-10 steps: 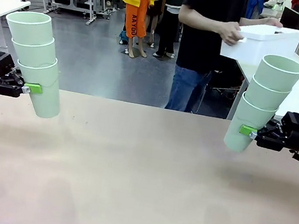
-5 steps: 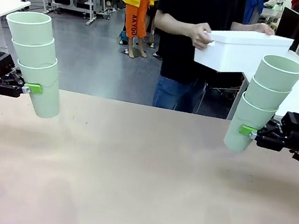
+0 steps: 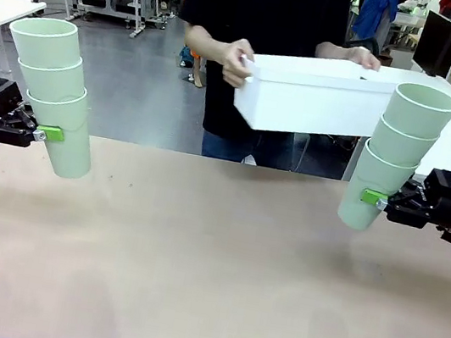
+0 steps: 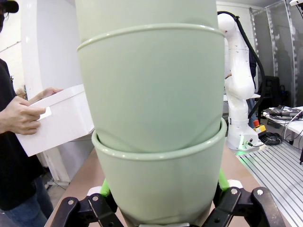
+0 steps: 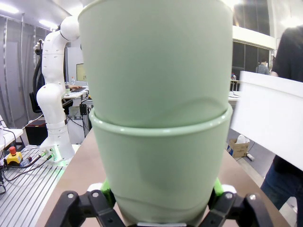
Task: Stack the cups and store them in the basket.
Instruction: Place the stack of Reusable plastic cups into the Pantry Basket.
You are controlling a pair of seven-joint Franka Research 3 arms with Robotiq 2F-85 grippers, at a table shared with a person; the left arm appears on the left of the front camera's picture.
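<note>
1. In the front view we are holding two stacks of three cups each above the table (image 3: 207, 286). Our left gripper (image 3: 51, 134) is pressing its green pads on the lowest cup of the left stack (image 3: 53, 94) at the left side, and this stack is leaning a little to the left. Our right gripper (image 3: 373, 197) is clamping the lowest cup of the right stack (image 3: 398, 149) at the right side, and this stack is leaning to the right. Neither stack is touching the table. At the far edge a person is carrying the basket (image 3: 322, 99) in the air, with one hand (image 3: 236, 61) on its short end and the other hand (image 3: 359, 57) on its far rim. Its right end is passing behind the right stack.
2. In the left wrist view the left gripper (image 4: 162, 185) is squeezing the bottom cup from both sides, and the left stack (image 4: 151, 94) is rising straight in front of the camera. The basket (image 4: 57, 123) is showing at the left, apart from the stack, with a hand (image 4: 21, 116) gripping it.
3. In the right wrist view the right gripper (image 5: 158, 194) is closing on the bottom cup of the right stack (image 5: 156, 94). The white wall of the basket (image 5: 274, 118) is standing at the right, beside the stack.
</note>
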